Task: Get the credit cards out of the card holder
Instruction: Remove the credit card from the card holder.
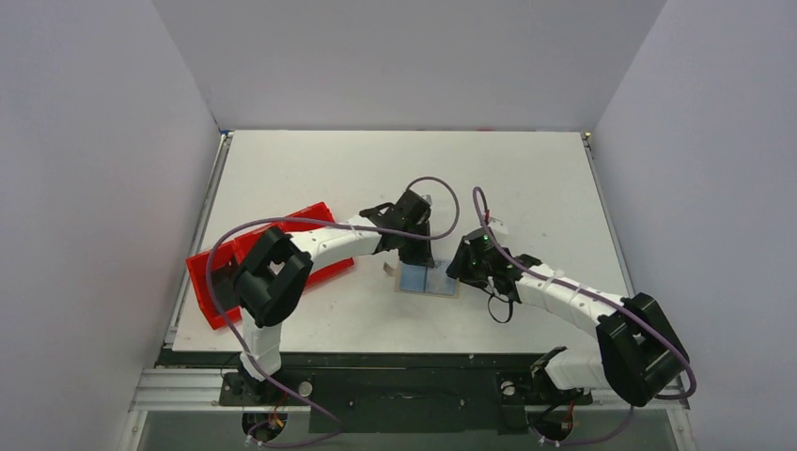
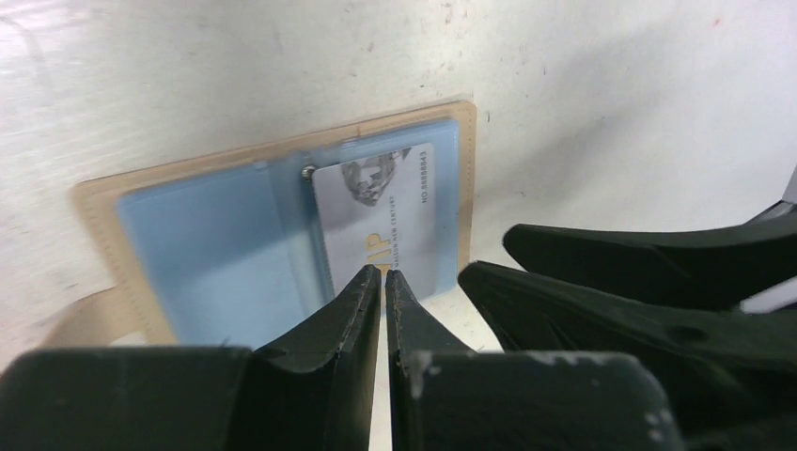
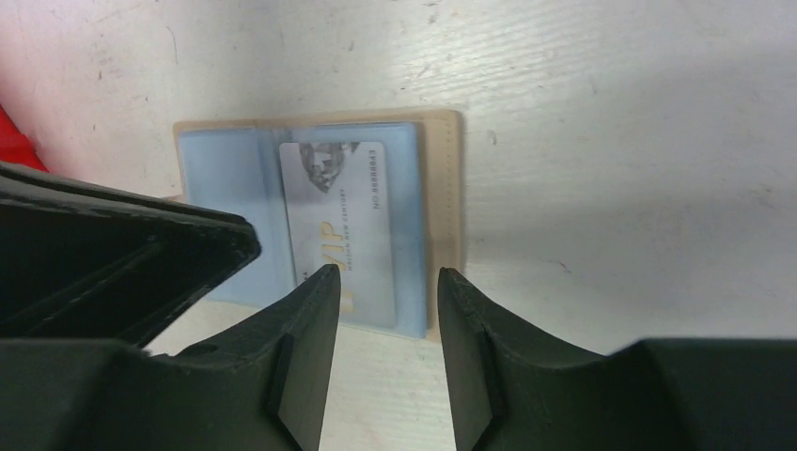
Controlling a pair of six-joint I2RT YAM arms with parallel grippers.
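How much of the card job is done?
Done: the holder lies open. In hand: the left jaws, nearly shut, sit at the near edge of a card. Left: that card is in its pocket and has to be pulled out.

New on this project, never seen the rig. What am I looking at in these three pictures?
Two robot arms bolted to a table edge, each ending in a two-finger gripper. The overhead picture comes from a fixed camera above and behind them. The other two come from cameras on the wrists, looking past their own fingers. On the table lie a red tray and an open card holder: tan edges, clear blue sleeves, one silvery card in a sleeve. The left gripper is shut, tips at the card's edge; whether it grips is unclear. The right gripper is open and empty over the holder.
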